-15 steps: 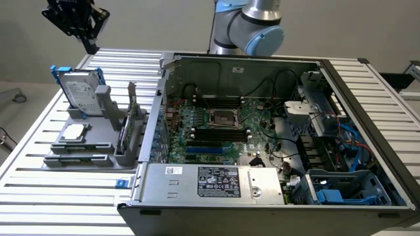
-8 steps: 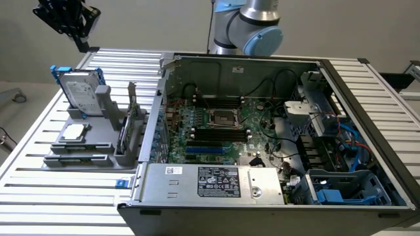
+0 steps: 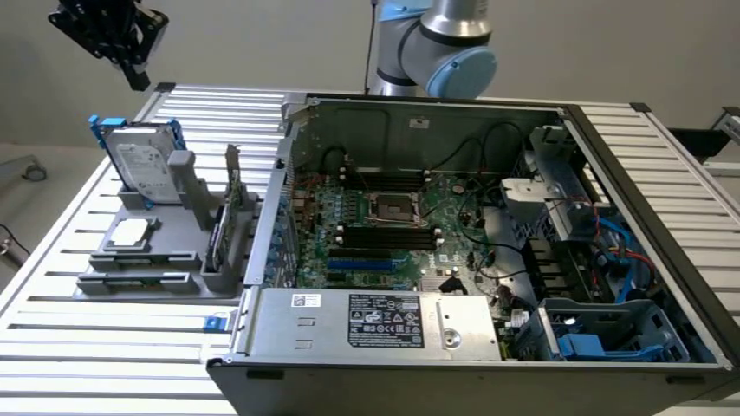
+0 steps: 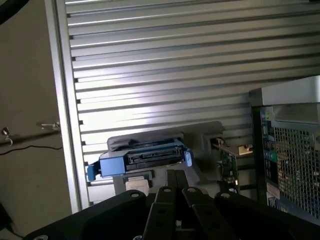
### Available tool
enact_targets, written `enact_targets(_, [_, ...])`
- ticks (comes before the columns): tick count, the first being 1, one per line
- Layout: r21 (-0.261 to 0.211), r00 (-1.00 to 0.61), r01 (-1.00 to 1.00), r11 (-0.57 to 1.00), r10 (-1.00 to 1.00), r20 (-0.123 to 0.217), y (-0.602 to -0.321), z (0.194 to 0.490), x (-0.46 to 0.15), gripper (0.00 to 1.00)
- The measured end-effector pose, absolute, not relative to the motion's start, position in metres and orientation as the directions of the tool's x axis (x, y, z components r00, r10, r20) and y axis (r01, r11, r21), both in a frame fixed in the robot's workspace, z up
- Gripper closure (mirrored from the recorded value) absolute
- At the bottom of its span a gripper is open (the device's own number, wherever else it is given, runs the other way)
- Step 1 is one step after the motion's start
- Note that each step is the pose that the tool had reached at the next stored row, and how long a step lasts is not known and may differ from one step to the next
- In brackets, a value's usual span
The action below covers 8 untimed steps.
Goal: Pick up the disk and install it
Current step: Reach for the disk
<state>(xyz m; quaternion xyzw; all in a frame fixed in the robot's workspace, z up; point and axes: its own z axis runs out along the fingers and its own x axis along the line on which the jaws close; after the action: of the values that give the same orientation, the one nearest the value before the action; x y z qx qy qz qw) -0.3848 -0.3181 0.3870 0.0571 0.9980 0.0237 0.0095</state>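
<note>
The disk [image 3: 145,165] stands upright in the grey holder [image 3: 151,260]; above that holder the gripper [image 3: 135,80] hangs empty, fingers [image 4: 171,179] pressed together.

The exterior view looks down from well back over the open computer case [image 3: 463,217]. The wrist view looks down past its fingers [image 4: 171,180]. Both show the disk [image 4: 145,157] just beyond them.

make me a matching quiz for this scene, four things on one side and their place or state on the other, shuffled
1 disk
2 end effector
3 computer case
4 chip

a flat on the grey holder
b shut, in the air
c upright in the grey holder
d open, motherboard showing

Pairs: 1-c, 2-b, 3-d, 4-a
</note>
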Motion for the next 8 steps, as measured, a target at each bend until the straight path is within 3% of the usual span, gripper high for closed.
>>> enact_targets(8, [0.048,-0.994,0.106,0.993,0.107,-0.016,-0.314,0.386,-0.406,0.89])
